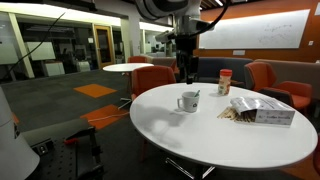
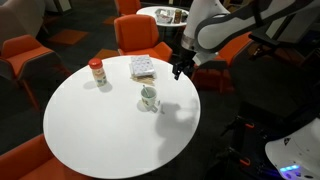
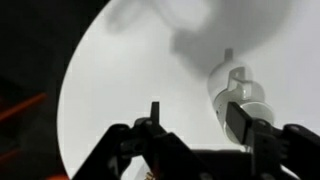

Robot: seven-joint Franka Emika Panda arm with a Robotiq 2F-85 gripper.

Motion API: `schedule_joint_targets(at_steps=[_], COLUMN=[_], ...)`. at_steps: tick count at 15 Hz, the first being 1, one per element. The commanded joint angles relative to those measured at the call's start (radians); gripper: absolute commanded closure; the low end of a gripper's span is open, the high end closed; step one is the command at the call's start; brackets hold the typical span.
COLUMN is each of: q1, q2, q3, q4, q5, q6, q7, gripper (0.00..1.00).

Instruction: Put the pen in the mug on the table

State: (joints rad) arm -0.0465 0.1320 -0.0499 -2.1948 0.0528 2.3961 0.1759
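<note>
Orange chairs (image 1: 150, 78) ring a large round white worktop (image 1: 200, 142) in an open office space, and a smaller round table (image 1: 128, 68) stands farther back.

Three containers sit on the worktop. The white mug (image 1: 187, 102) stands upright near the middle, well apart from the others. A thin pale sliver, the pen (image 1: 196, 94), shows at its rim. It seems to stand inside the mug with its long axis close to upright, its top end leaning slightly away from the mug's centre and poking just above the rim. It is too small to tell which end is up.

A pale canister with an orange-red lid stands upright toward the far edge. Near it a pale box (image 1: 266, 112) lies flat, with something brownish at its open end. That is a bundle of thin wooden sticks.

In both exterior views the arm (image 2: 215, 30) hangs over the worktop's edge, clear of the mug. In the wrist view the fingers (image 3: 155, 118) are spread apart with nothing between them, and the mug sits below, just beside the right-hand one.
</note>
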Motion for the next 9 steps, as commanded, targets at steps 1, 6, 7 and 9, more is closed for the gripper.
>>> schedule_joint_targets(at_steps=[1,6,7,9], q1=[0.028,0.073,0.084,0.100], q2=[0.120,0.257,0.283,0.329], q3=[0.006,0.015,0.014,0.011], q4=[0.131,0.257,0.283,0.322], q5=[-0.021,-0.015,-0.019,-0.019], q6=[-0.022,-0.024,-0.034,-0.031], q7=[0.048,0.060,0.067,0.075], gripper=[0.36,0.37,0.37,0.36])
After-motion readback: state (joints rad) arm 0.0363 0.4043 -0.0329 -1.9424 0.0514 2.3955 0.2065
